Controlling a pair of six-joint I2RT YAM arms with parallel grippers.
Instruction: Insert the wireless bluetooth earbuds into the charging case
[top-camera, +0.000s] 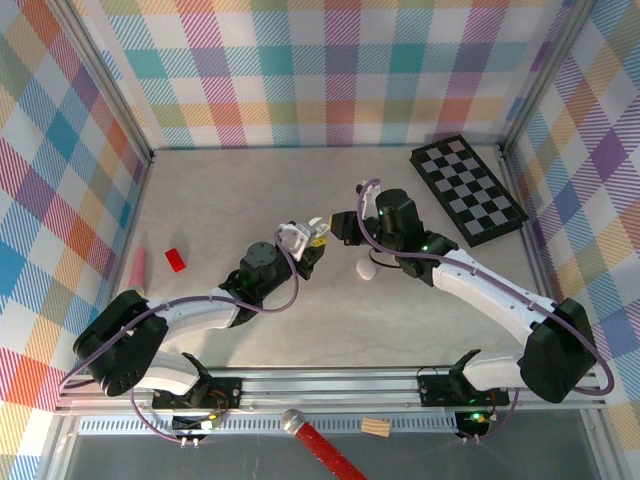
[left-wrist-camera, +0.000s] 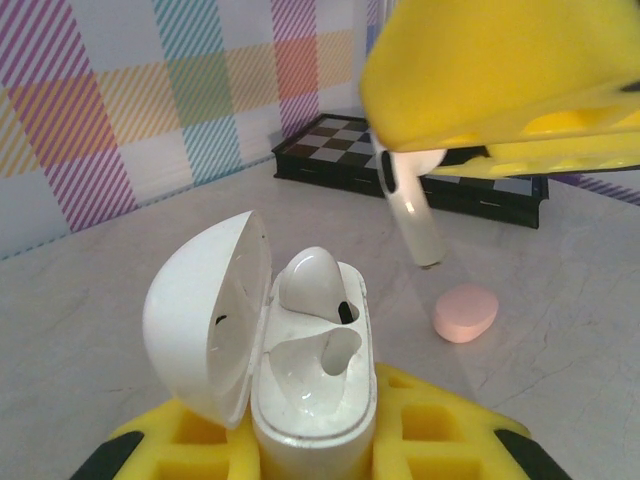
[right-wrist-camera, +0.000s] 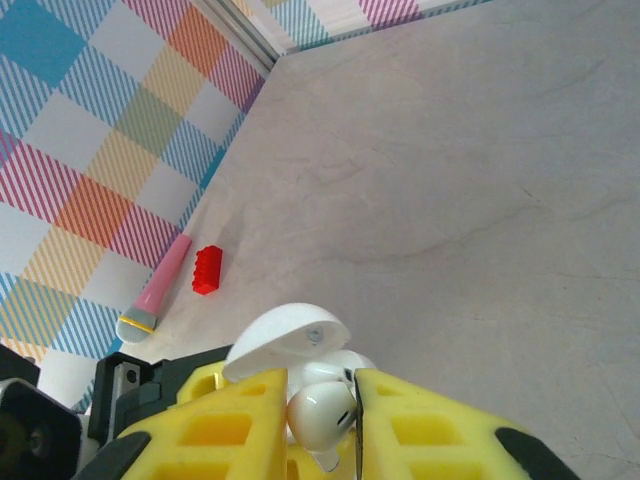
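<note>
We are at the insertion step. Our left hand (left-wrist-camera: 312, 445) is clamped on the open charging case (left-wrist-camera: 300, 390), held above the middle of the desk (top-camera: 230, 190), with a seated earbud (left-wrist-camera: 308, 280) in one side. Our right hand (right-wrist-camera: 322, 400) pinches a white earbud (left-wrist-camera: 418, 215) just above, stem down. Next, we judge, that stem must line up with the empty socket (left-wrist-camera: 335, 352) and go straight down. The yellow pads (left-wrist-camera: 480, 70) partly hide the bud's head, and the socket's depth is hard to read.
</note>
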